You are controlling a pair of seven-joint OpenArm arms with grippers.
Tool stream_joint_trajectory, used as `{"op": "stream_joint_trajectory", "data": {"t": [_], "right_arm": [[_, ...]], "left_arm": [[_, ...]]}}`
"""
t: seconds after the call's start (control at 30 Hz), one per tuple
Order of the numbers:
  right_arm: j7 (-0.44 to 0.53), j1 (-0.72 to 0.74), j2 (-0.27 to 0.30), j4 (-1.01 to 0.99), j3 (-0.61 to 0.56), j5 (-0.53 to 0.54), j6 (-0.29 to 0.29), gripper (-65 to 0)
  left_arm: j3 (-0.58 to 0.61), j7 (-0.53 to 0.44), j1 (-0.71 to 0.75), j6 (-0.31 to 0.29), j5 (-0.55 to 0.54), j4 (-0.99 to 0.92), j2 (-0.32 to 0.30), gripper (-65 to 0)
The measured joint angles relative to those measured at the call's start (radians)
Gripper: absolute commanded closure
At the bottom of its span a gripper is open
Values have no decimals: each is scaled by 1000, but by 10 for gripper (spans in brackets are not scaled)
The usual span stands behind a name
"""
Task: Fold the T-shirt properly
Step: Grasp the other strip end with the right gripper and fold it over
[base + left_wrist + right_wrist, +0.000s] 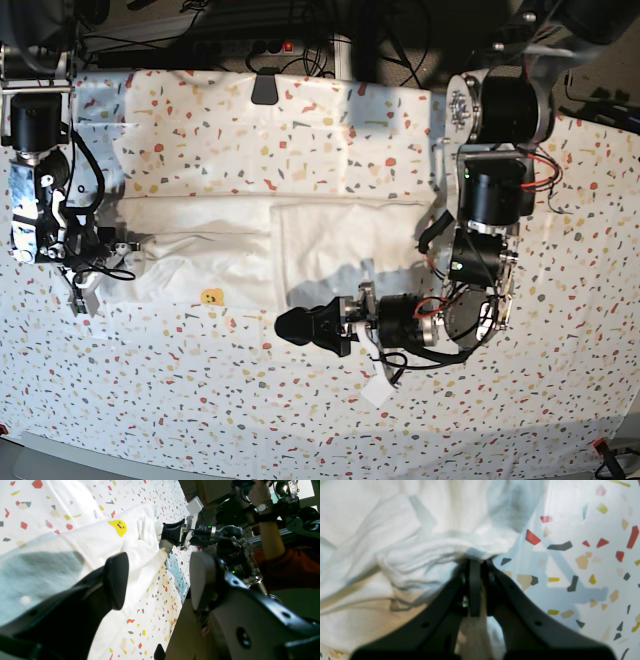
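Two arms reach over the speckled table cover [300, 420], one from each short end of the T-shirt [250, 250]. In the base view the shirt lies as a long white band across the middle of the cover, its long axis running left to right, with a folded-over panel making up its right half. A small yellow smiley print [211, 296] sits on its lower edge, left of centre.

At the band's left end, the right gripper [475, 562] has its jaws pressed together on a bunched hem of the shirt. The right wrist view shows the cloth gathered in folds just above the closed tips and a strip of fabric hanging down between the black fingers. The left wrist view shows the same pinch from the far side, the cloth rumpled around it near the smiley.

The left gripper [297, 325] lies level below the shirt's lower edge, near the middle of the band and pointing toward the left end. Its jaws stand spread, holding nothing, and between its dark fingers [116, 580] the left wrist view shows the shirt's edge and bare cover.

A person's hand wearing a wristwatch [263, 505] shows in the background of the left wrist view.
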Motion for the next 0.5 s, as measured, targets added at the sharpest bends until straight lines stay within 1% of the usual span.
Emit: {"op": "stream_joint_trajectory", "data": {"t": [0.13,0.23,0.3,0.4,0.5], "right_arm": [[-1,1,1,3,0,0,0,0],[-37,3,3,30,0,4,0,0],[-60,5,6,65,0,34,0,0],[-85,16,6,126,0,109,0,0],[-105,19,4,167,0,150,0,0]], "left_arm": [[0,0,0,0,0,0,0,-371],[0,0,0,0,0,0,0,-371],[0,27,0,0,0,0,0,-371],[0,72,0,0,0,0,0,-371],[0,65,0,-2,-3,0,-25,-370]]}}
